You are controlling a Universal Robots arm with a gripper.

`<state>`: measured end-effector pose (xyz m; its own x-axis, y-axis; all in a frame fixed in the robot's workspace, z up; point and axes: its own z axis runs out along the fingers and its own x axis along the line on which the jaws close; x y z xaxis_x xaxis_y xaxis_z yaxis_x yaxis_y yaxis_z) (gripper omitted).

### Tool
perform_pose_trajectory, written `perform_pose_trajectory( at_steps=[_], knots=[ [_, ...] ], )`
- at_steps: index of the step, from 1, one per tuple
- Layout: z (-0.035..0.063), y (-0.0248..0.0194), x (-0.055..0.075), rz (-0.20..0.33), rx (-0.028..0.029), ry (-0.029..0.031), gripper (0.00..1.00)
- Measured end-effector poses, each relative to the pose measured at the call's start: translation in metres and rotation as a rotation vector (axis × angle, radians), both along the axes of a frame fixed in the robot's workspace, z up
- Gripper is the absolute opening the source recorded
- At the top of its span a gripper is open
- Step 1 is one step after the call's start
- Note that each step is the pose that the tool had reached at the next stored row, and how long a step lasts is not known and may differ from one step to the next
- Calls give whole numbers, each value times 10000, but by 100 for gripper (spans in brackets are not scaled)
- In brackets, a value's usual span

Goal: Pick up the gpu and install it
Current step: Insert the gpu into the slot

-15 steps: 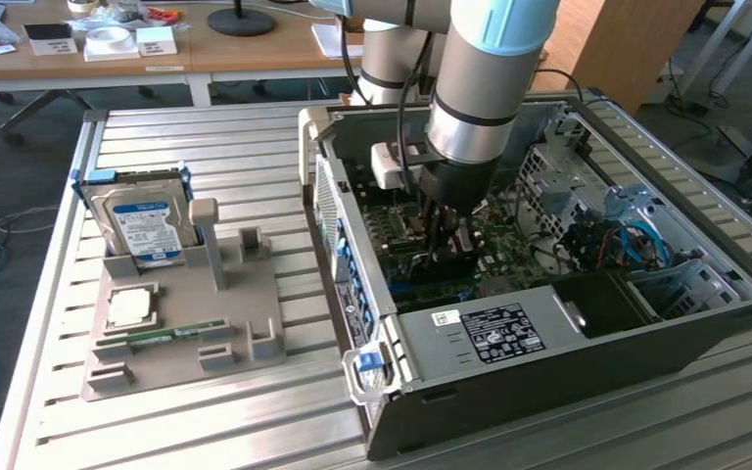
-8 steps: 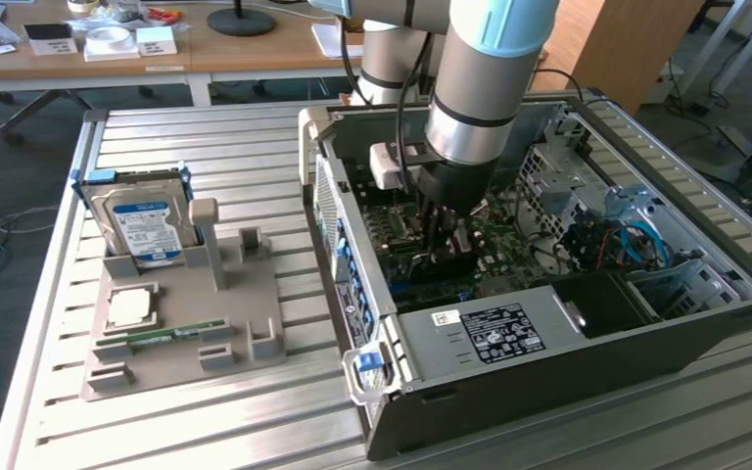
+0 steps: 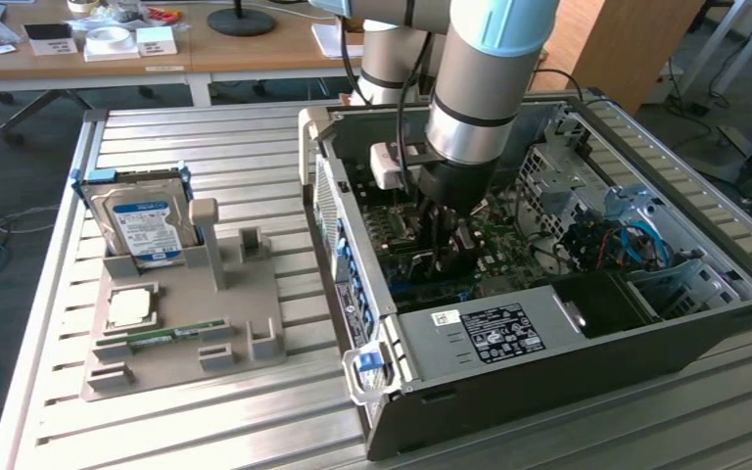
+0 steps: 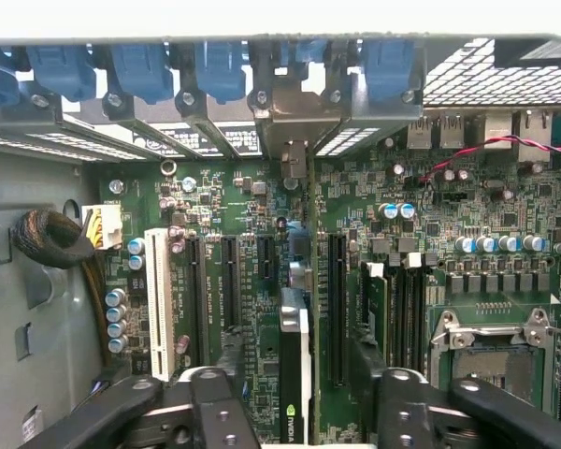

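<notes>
Thin dark gpu card stands edge-on in motherboard slot (apparently seated); black gripper jaws spread either side, not clamping.

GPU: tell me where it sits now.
The gpu stands edge-on on the motherboard inside the open computer case, between the fingers of the open gripper.

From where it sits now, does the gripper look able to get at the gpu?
Probably yes. The gripper is down inside the open computer case, its fingers open on either side of the gpu, which stands edge-on on the motherboard. Nothing lies between them.
</notes>
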<state>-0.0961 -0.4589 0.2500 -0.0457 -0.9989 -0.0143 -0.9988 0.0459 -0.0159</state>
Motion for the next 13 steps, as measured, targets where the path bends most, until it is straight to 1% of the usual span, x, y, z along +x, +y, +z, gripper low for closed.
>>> perform_pose_trajectory(
  at_steps=[1,4,7,13],
  knots=[
    [0,0,0,0,0,0,57],
    [0,0,0,0,0,0,57],
    [28,0,0,0,-1,1,57],
    [179,0,0,0,0,-1,57]
  ],
)
